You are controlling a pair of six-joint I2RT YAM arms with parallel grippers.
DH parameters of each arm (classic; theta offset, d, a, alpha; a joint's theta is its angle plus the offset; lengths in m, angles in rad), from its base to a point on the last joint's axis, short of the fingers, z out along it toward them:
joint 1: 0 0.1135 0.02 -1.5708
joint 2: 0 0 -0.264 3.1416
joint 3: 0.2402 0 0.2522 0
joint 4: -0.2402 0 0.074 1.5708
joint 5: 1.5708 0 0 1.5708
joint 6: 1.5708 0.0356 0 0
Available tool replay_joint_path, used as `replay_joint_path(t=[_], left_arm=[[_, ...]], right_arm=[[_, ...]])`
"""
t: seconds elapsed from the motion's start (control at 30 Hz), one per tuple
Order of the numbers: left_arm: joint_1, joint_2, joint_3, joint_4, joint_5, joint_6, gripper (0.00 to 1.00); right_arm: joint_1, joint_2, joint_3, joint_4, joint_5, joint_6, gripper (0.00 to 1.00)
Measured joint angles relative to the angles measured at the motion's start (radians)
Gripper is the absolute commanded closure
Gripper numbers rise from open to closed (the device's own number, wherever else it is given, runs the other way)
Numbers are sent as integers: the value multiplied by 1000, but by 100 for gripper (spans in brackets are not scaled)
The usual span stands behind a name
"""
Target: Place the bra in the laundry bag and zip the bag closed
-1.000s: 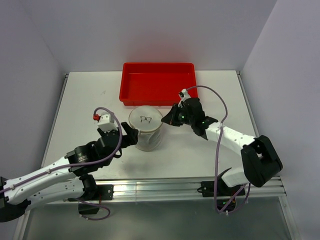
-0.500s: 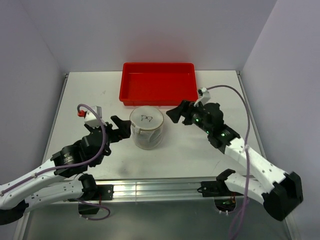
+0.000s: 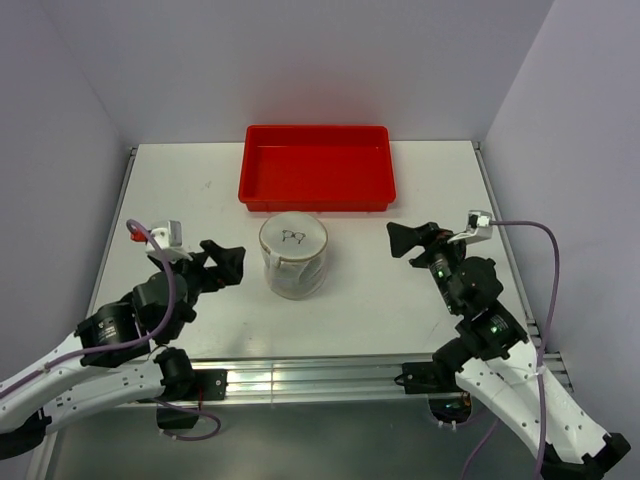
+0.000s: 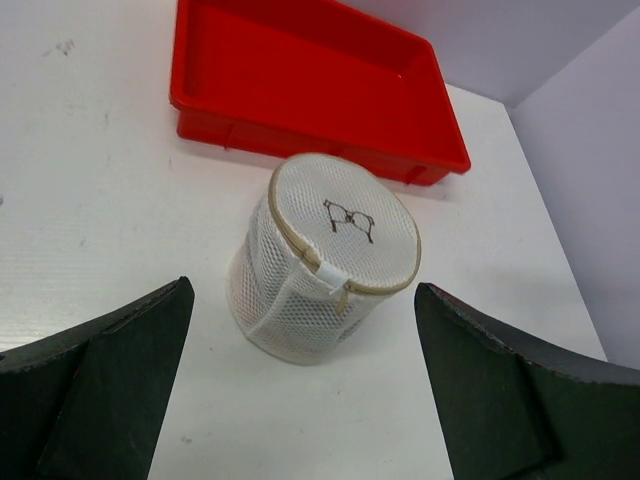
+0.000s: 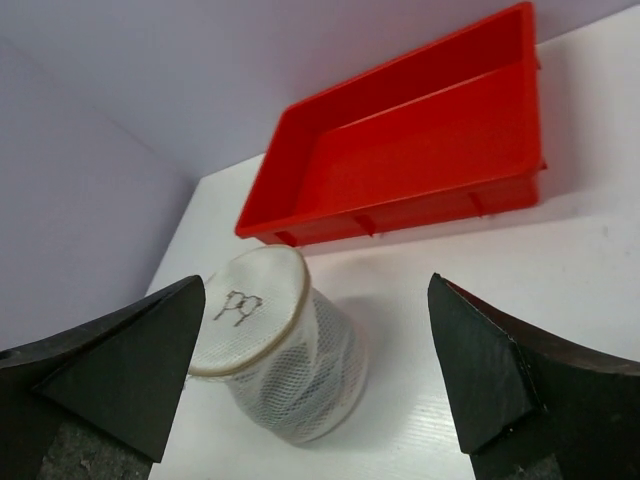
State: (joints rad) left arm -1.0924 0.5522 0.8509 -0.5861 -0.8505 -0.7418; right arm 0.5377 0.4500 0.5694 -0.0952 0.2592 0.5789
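Note:
The laundry bag (image 3: pixel 293 258) stands upright in the middle of the table, a white mesh drum with a tan zip rim and a flat lid carrying a small dark drawing. The lid lies flat along the rim in both wrist views, on the laundry bag (image 4: pixel 325 260) and the laundry bag (image 5: pixel 280 350). The zip pull (image 4: pixel 345 292) hangs at the near side. The bra is hidden; only dim folds show through the mesh. My left gripper (image 3: pixel 226 262) (image 4: pixel 302 286) is open, well left of the bag. My right gripper (image 3: pixel 404 241) (image 5: pixel 316 280) is open, well to its right. Neither touches it.
A red rectangular tray (image 3: pixel 315 165) (image 4: pixel 310 80) (image 5: pixel 420 150) sits just behind the bag with nothing in it that I can see. Grey walls close in the table (image 3: pixel 180 200) at the back and both sides. A metal rail runs along the near edge.
Both arms have drawn back from the bag, the left to the left, the right to the right and up. The right gripper has opened. The bag stands where it was.

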Motion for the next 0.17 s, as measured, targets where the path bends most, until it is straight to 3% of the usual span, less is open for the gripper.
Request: replay_joint_path(t=[0.17], left_arm=[[0, -12, -60, 14, 54, 21, 1]], right_arm=[[0, 45, -6, -41, 52, 2, 0]])
